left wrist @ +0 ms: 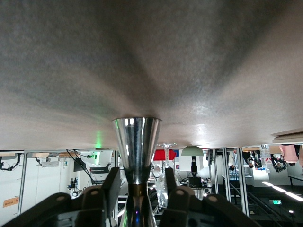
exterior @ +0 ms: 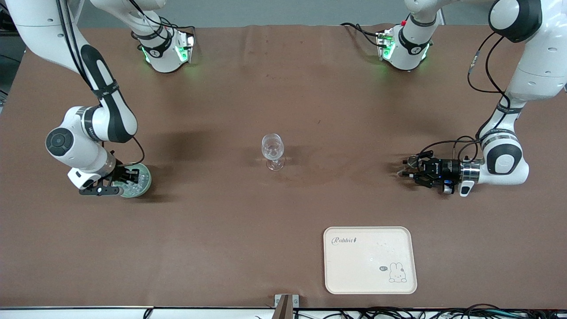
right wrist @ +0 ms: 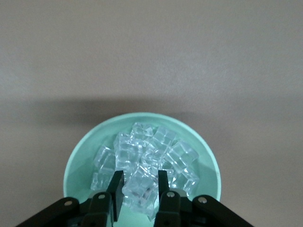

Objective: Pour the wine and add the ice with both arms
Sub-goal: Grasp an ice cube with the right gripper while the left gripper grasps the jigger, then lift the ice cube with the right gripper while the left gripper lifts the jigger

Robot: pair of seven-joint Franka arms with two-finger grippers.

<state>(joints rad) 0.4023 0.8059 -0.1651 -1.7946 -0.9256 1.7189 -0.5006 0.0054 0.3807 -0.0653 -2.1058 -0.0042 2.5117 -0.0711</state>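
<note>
- Two grippers are busy on my feed right now, one at each end of the table.
- The right gripper (right wrist: 138, 189) is down in a green bowl (exterior: 142, 179) at the right arm's end of the table. In its wrist view its fingers (right wrist: 116, 185) sit either side of one clear ice cube (right wrist: 141, 188) on top of the heap, closed in against it, so I'd call that a grip on the cube.
- That bowl is heaped with ice cubes, clear and glassy, filling most of it.
- The left gripper (exterior: 405, 170) is low over the table at the left arm's end, lying on its side and pointing toward the middle.
- In its wrist view a shiny metal measuring cup (left wrist: 137, 144) stands right between the fingers (left wrist: 111, 184), narrow waist at finger level and flared mouth pointing away from the camera. The fingers are close on both sides of the waist, but I honestly can't tell if they're pressing on it or just beside it.
- I can't see inside the measuring cup, so no idea about wine.
- The wine glass (exterior: 272, 150) stands upright mid-table, well apart from both grippers. Looks clear; can't make out any liquid in it.
- A cream tray (exterior: 370, 260) with a rabbit drawing lies nearer the front camera, toward the left arm's end.
</note>
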